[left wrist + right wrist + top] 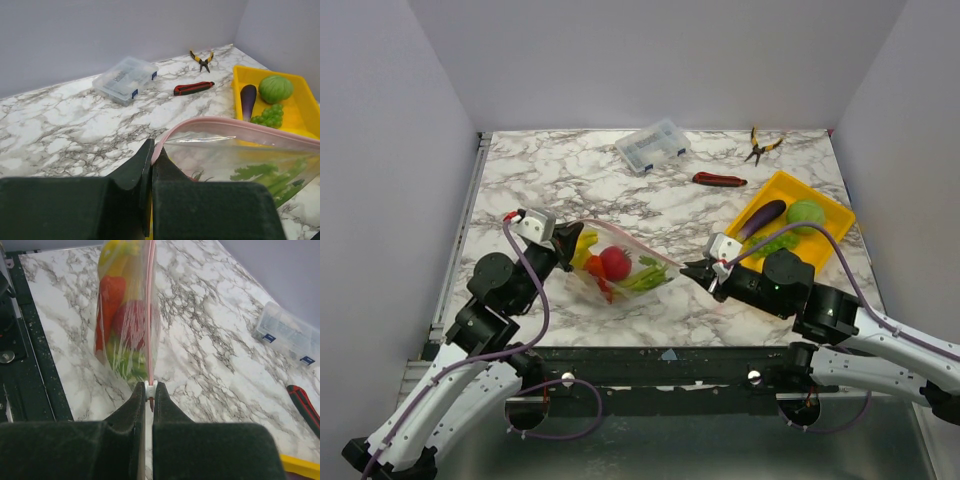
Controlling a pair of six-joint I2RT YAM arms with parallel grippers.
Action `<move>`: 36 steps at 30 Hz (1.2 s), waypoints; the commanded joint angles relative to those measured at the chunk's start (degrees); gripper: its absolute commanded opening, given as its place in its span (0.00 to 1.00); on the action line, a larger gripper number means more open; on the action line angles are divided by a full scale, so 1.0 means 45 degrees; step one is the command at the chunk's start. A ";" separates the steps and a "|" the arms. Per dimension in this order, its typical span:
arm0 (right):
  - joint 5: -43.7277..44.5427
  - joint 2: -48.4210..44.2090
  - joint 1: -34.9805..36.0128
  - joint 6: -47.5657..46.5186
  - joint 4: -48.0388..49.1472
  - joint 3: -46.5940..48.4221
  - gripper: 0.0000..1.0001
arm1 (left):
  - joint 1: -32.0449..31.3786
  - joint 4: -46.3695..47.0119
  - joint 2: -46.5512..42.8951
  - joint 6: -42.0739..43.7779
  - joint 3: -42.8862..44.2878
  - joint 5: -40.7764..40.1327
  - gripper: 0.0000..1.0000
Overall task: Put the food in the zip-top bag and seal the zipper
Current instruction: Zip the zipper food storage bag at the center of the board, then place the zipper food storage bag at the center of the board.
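Note:
The zip-top bag (620, 272) hangs stretched between my two grippers above the table. Inside it show a red tomato (614, 262), celery (648, 278) and yellow pieces (584, 247). My left gripper (151, 155) is shut on the bag's left end at the pink zipper (225, 122). My right gripper (150, 390) is shut on the white slider at the zipper's (150, 315) right end; the strip runs straight away from it. The purple eggplant (761, 219), the green ball (805, 214) and green grapes (775, 243) lie in the yellow tray (775, 180).
A rigid clear compartment box (652, 145) stands at the back middle. A red-handled tool (719, 180) lies in front of it, and yellow-handled pliers (757, 146) lie at the back right. The tray sits just behind my right arm.

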 commanded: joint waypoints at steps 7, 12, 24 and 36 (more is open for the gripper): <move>0.1198 0.0942 -0.0053 0.1784 0.0344 0.0185 0.57 | 0.0356 0.0258 0.0356 0.0287 0.0220 -0.2143 0.00; 0.2980 0.2128 -0.0041 0.3268 -0.0128 0.1504 0.76 | 0.0501 -0.0253 0.1269 -0.0114 0.0586 -0.2409 0.00; 0.4305 0.1837 -0.0045 0.4534 -0.0772 0.1944 0.82 | 0.2783 -0.3633 0.5129 -0.3122 0.2946 -0.3063 0.00; 0.4443 0.1127 -0.0054 0.4846 -0.0769 0.1433 0.84 | 0.5341 -0.5056 0.6347 -0.5995 0.3442 -0.3685 0.37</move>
